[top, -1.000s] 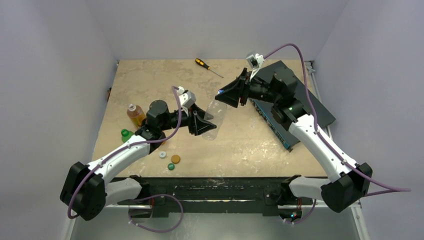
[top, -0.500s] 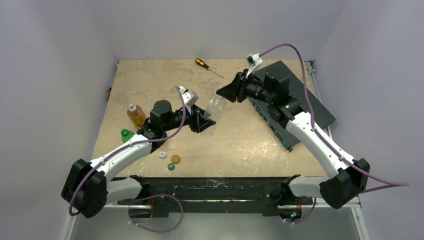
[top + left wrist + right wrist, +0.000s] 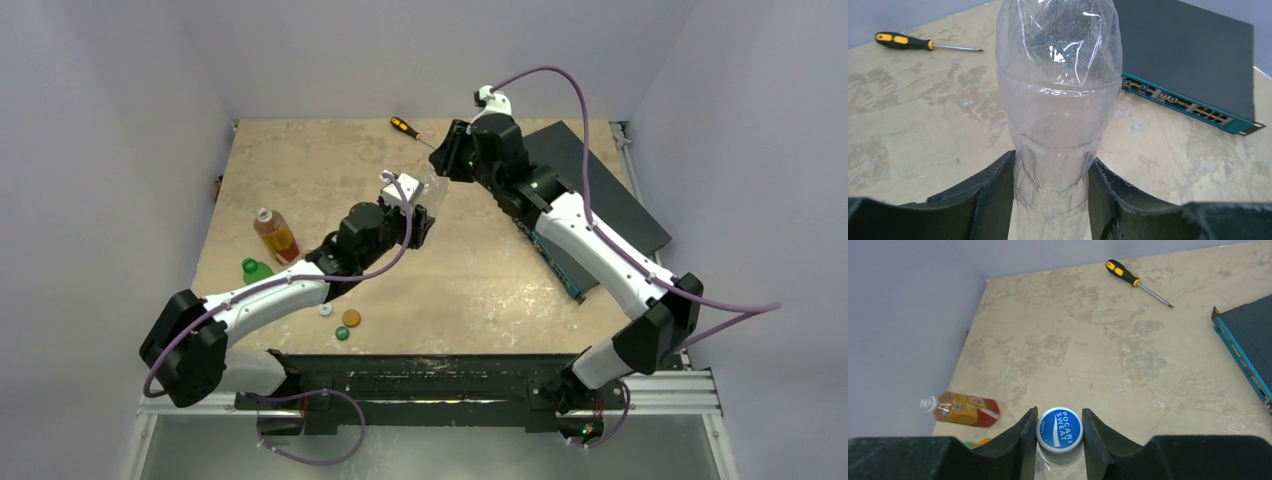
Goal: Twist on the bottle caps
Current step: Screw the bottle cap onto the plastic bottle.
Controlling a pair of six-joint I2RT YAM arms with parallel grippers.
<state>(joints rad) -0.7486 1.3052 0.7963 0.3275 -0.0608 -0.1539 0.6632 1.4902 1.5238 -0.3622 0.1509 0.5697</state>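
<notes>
One cap in play: the blue cap (image 3: 1060, 429) sits on the neck of the clear bottle (image 3: 1058, 100), pinched at its rim between the right jaws. Left jaws clamp the bottle's lower body and hold it roughly upright. The step looks like threading this cap on. Next probably needs right wrist rotation, left steady. Three loose caps (image 3: 351, 318) lie on the bench (image 3: 300, 170) near the front.

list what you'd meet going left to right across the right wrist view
amber bottle → blue pocari sweat cap → screwdriver → network switch
</notes>
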